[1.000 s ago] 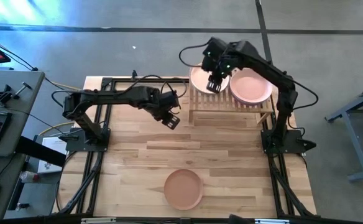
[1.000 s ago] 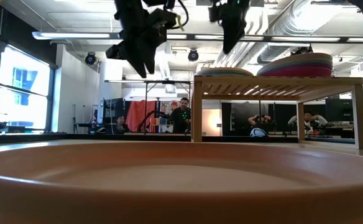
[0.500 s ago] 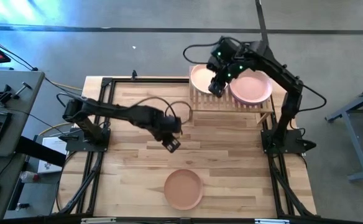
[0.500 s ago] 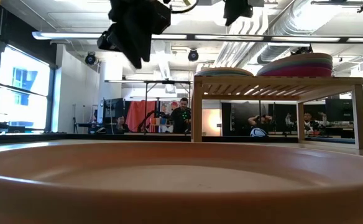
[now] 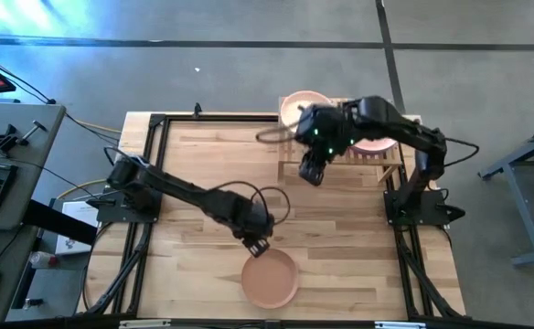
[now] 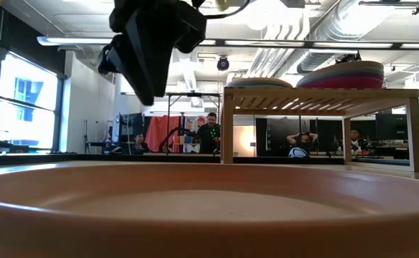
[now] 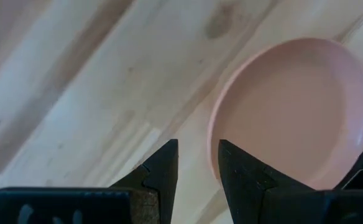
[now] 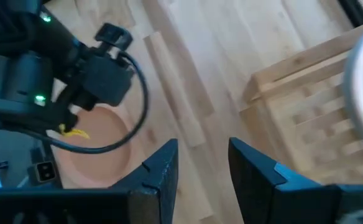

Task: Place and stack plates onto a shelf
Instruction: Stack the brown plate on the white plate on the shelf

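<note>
With its fingers slightly spread, the left hand hovers by the rim of the terracotta plate on the tabletop; straddle that rim squarely before pinching, while the empty, parted right hand waits by the shelf.

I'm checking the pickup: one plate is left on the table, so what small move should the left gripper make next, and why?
Probably ease the open left gripper down onto the near rim of the terracotta plate: it hangs just beside that rim, nothing held.
</note>
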You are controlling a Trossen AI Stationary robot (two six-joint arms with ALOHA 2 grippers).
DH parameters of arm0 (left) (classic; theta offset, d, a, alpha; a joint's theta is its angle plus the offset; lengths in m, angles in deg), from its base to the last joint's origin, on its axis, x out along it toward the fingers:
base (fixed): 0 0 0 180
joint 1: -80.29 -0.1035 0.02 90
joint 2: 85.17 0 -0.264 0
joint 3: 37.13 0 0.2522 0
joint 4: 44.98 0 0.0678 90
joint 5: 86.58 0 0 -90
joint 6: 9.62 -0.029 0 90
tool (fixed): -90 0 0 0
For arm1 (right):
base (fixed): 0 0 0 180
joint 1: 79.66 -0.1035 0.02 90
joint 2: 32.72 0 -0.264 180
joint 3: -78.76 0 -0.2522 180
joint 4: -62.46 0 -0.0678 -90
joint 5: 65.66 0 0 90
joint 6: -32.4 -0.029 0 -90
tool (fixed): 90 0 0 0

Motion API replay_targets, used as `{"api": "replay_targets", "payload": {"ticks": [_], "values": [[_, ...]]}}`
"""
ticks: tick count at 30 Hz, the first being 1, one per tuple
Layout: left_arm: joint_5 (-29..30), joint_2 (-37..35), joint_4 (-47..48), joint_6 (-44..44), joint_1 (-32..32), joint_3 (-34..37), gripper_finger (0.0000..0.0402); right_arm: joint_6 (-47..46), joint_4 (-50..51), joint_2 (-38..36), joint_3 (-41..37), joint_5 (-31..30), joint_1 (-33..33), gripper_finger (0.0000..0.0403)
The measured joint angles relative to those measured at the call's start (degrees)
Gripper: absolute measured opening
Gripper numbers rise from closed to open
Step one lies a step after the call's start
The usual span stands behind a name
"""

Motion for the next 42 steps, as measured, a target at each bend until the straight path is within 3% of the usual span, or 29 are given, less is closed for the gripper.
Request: {"api": "replay_targets", "payload": {"ticks": [13, 31, 35, 42], "values": [[-0.01, 6.97, -5.34, 1.4, 3.87, -0.02, 0.0104, -12.03, 0.0, 0.02, 0.0, -6.47, -13.31, 0.0119], [-0.7, 13.2, -9.73, 2.99, 4.79, -0.11, 0.0102, -14.96, -0.01, 0.07, 0.0, -7.96, -17.64, 0.0119], [-0.76, 13.26, -9.27, 3.17, 4.77, -0.11, 0.008, -14.96, 0.0, 0.07, 0.0, -8.05, -17.68, 0.0119], [-1.31, 13.31, -8.93, 1.23, 4.79, -0.34, 0.0008, -14.97, 0.03, 0.07, 0.0, -8.2, -17.68, 0.0119]]}}
